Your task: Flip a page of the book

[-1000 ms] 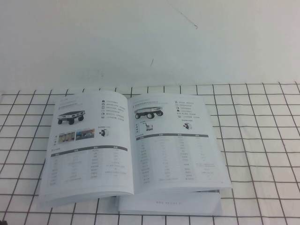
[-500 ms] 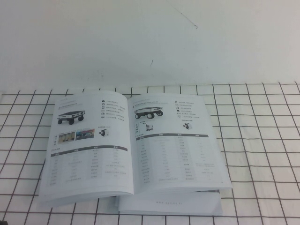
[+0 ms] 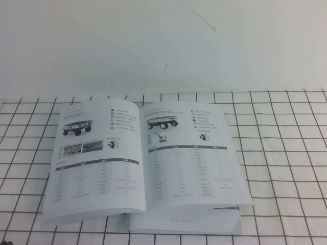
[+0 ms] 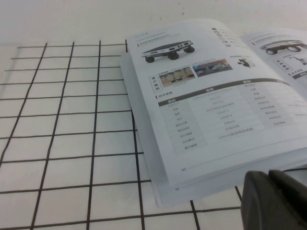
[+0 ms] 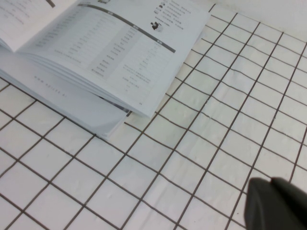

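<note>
Two pages lie exposed where the book point(image 3: 145, 166) rests open and face up on the table point(image 3: 286, 153), a white surface ruled with a dark grid, set against a plain white wall point(image 3: 163, 46). You see the page point(image 3: 97, 153) on the robot's left side of the spine, showing a flat four-wheeled cart above a strip of small photos and a grey-headed table of fine text; it lies slightly bowed on the thin stack beneath it. The facing page point(image 3: 191, 153) on the robot's right carries another wheeled cart, small robot pictures and a similar table, and rests on a thin layer of pages whose fore-edge faces the camera. In the high view you find no arm over the book. The left gripper point(image 4: 273, 201) appears in its wrist view as a dark tip just beside the near left corner of the book, apart from the paper; its fingers look drawn together with only a thin seam between them and hold nothing. The right gripper point(image 5: 278, 203) appears as a dark tip above bare grid, well apart from the book's near right corner point(image 5: 139, 112); its fingers are closed and empty.
</note>
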`<act>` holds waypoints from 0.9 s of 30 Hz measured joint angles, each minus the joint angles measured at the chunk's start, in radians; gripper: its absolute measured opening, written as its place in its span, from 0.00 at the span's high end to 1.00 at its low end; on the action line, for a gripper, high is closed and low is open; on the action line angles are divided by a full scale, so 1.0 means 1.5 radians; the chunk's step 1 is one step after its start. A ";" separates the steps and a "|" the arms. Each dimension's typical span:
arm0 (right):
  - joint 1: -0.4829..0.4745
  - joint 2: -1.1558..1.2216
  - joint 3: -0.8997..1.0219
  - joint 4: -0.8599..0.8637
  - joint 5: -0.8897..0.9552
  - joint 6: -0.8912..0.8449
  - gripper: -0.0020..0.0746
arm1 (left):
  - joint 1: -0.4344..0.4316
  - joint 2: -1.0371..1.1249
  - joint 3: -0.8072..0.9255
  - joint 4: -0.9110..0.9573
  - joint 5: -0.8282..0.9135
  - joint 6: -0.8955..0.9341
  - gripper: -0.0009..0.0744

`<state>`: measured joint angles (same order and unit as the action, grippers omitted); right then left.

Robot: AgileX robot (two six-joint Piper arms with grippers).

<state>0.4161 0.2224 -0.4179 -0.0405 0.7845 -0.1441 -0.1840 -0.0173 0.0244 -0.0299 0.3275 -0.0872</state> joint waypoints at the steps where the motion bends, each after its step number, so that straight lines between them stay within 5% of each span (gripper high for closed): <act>1: 0.000 0.000 0.000 0.000 0.000 0.000 0.97 | -0.003 0.000 0.000 0.000 0.000 0.000 0.99; 27: -0.007 -0.007 0.000 0.001 0.000 0.000 0.97 | -0.004 0.000 -0.001 -0.003 0.002 0.002 0.99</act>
<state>0.4059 0.2113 -0.4179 -0.0384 0.7845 -0.1441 -0.1895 -0.0173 0.0226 -0.0342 0.3299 -0.0836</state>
